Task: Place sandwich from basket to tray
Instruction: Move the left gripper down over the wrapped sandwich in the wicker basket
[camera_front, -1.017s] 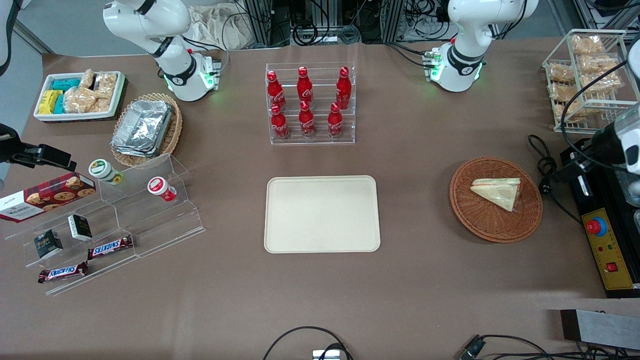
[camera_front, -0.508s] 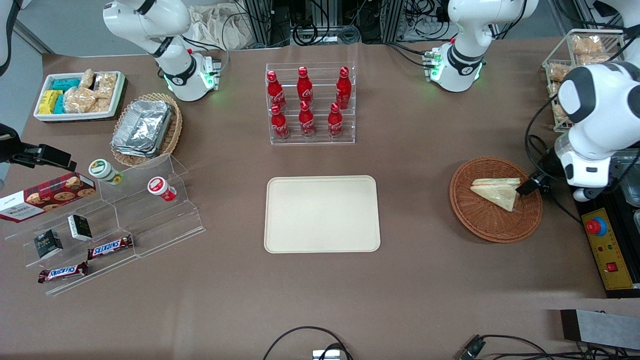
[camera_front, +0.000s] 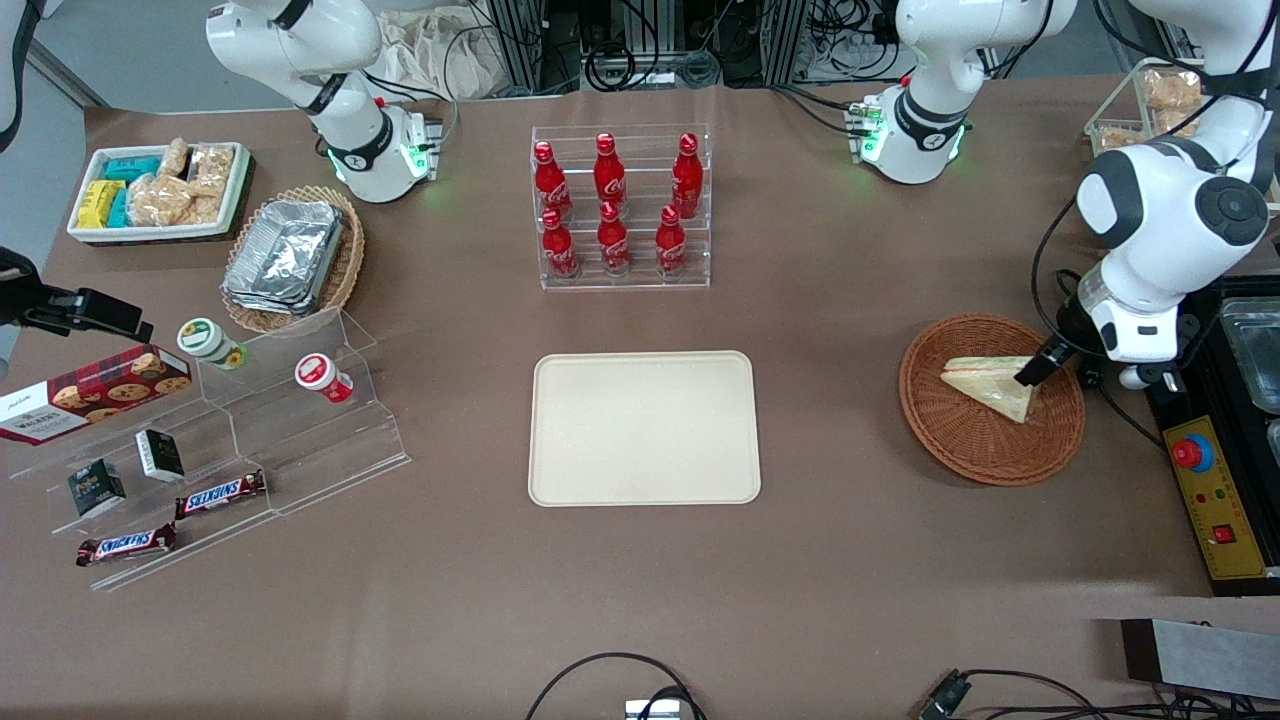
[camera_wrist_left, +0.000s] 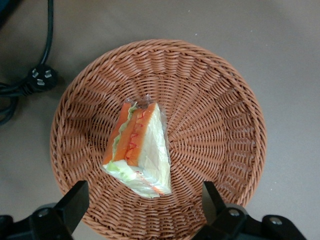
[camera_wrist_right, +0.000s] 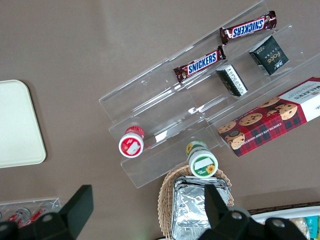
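The table (camera_front: 850, 560) is covered in plain brown, and it is big and flat. At the end farthest from the front camera there is a grey floor with lots of black wires and metal frames.

The sandwich (camera_wrist_left: 139, 150) lies in the round brown basket (camera_wrist_left: 220, 100). The basket sits toward the working arm's end of the table. The sandwich has white bread with orange, red and green inside, and it looks wrapped in clear film.

The hand (camera_wrist_left: 142, 200) hangs over the basket, right above the sandwich. Its two black fingers (camera_wrist_left: 75, 200) are spread wide apart, one on each side of the sandwich. It holds nothing and does not touch the sandwich.

The cream tray (camera_front: 645, 428) lies flat in the middle of the table, well apart from the basket. Nothing is on it.

A clear rack of red bottles (camera_front: 612, 205) stands farther from the front camera than the tray. Toward the parked arm's end there are clear steps (camera_front: 290, 440) with snacks and candy bars. A black plug (camera_wrist_left: 41, 78) and its wire lie on the table just beside the basket.
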